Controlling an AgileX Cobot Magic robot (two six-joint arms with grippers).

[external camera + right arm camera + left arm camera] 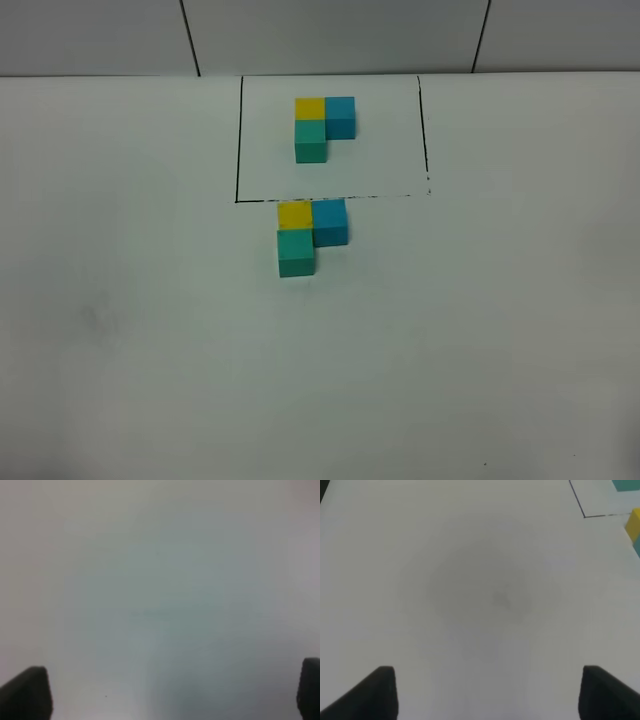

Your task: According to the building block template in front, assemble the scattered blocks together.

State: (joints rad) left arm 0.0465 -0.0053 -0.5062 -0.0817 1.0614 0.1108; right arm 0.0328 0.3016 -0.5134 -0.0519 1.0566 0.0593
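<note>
The building block template (324,128) sits at the back inside a thin black-lined rectangle (238,150): yellow, blue and teal-green cubes in an L. Just in front of the frame, the yellow cube (295,214), blue cube (331,222) and teal-green cube (297,253) stand together in the same L, touching. Neither arm shows in the exterior high view. My left gripper (487,692) is open over bare table; the yellow cube's edge (634,524) shows in its view. My right gripper (172,692) is open over bare table.
The white table (480,340) fills the view. A tiled wall (330,35) runs along the table's far edge. A corner of the black frame line (583,513) shows in the left wrist view.
</note>
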